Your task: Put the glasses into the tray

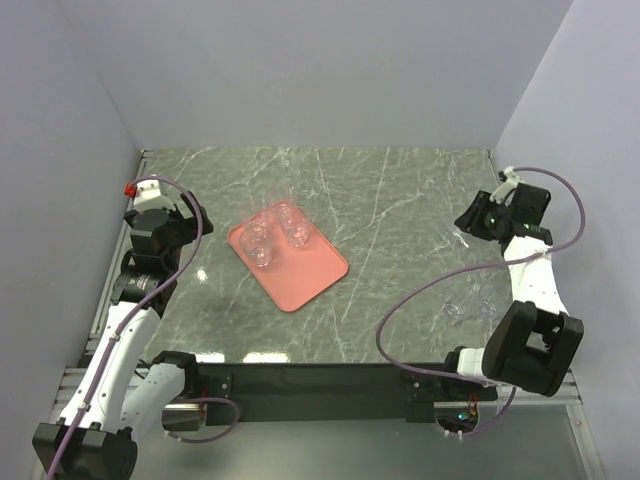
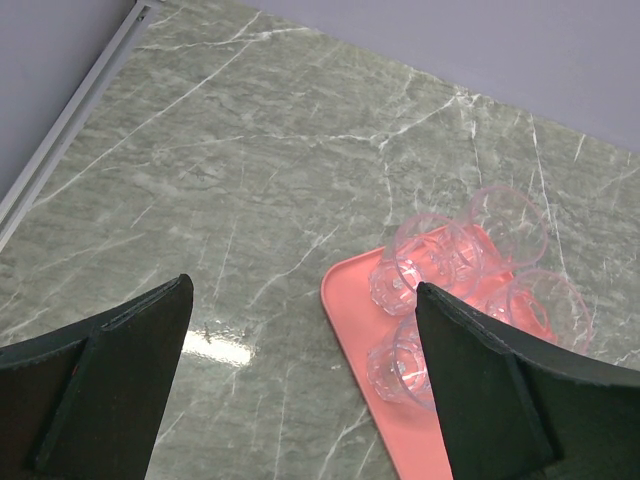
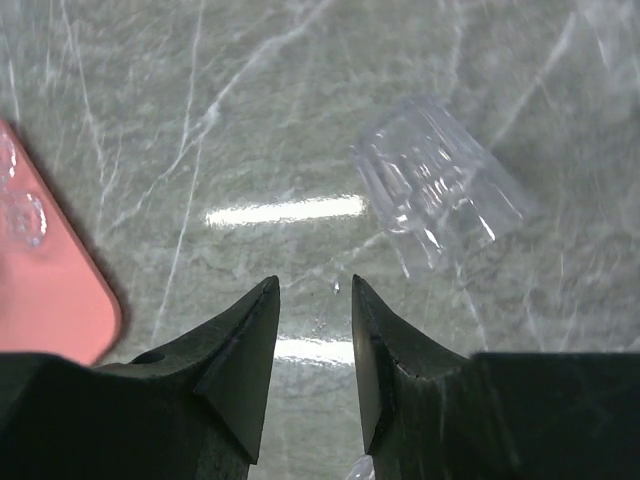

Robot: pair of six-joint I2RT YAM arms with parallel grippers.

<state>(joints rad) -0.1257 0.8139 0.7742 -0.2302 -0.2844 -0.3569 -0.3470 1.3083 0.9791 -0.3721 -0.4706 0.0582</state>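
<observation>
The salmon-pink tray (image 1: 300, 280) lies left of the table's middle, and several clear glasses (image 1: 278, 232) stand grouped at its far end. My left gripper (image 1: 192, 215) hovers wide open to the left of the tray. In its wrist view the tray (image 2: 352, 300) and the glasses (image 2: 425, 262) show beside the right finger. One glass (image 3: 440, 185) lies on its side on the table, ahead and right of my right gripper (image 3: 313, 285), which is open and holds nothing. From above, that glass (image 1: 458, 238) sits just left of the right gripper (image 1: 472, 222).
Two more faint clear glasses (image 1: 470, 308) rest on the marble near the right arm's base. Grey walls close in the table on the left, back and right. A tray corner (image 3: 60, 300) shows at the left of the right wrist view.
</observation>
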